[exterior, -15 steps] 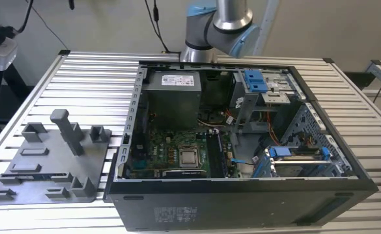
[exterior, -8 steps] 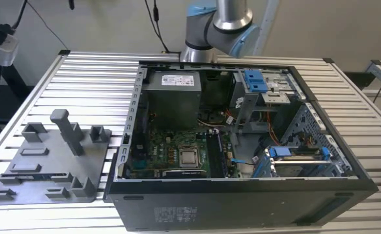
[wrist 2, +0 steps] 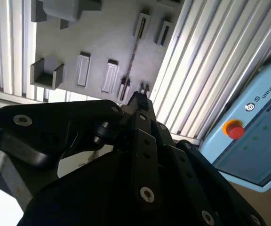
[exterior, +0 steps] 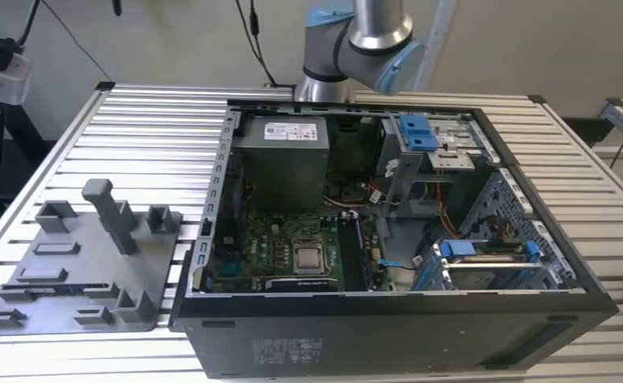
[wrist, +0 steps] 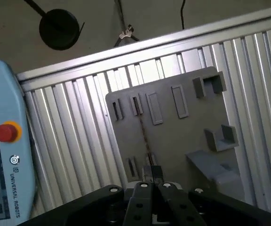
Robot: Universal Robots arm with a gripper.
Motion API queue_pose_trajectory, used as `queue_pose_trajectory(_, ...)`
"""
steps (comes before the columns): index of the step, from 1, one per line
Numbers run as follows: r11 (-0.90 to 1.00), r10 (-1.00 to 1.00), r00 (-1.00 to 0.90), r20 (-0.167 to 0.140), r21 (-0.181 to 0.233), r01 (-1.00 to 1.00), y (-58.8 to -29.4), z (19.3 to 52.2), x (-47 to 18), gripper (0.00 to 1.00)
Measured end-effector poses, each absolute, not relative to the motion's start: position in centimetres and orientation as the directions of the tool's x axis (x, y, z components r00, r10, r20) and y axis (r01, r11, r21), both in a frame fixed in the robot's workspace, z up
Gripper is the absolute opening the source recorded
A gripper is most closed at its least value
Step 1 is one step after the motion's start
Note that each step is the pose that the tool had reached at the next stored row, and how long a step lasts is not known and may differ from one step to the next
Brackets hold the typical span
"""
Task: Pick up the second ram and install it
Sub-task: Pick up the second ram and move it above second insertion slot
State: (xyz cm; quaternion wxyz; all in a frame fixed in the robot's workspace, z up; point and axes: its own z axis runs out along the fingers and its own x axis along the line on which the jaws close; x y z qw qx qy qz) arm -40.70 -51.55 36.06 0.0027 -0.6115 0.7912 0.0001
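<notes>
Grey plastic tray (wrist: 192,136) holds the ram (wrist: 143,136) on edge between slotted blocks, leaving its top edge free for a pinch. The gripper (wrist: 152,172) hangs above it, in line with the stick, jaws pressed together on nothing. Beside the tray, the case (exterior: 396,335) lies open, ready for fitting.
</notes>
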Motion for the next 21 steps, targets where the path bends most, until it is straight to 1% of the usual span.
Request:
queue_pose_trajectory(13,0.083,-0.997,-0.083,-0.006,-0.003,-0.997,-51.53,35.82,-40.93,0.11)
queue_pose_trajectory(21,0.042,-0.999,-0.042,-0.006,-0.003,-0.999,-51.53,35.7,-41.16,0.11)
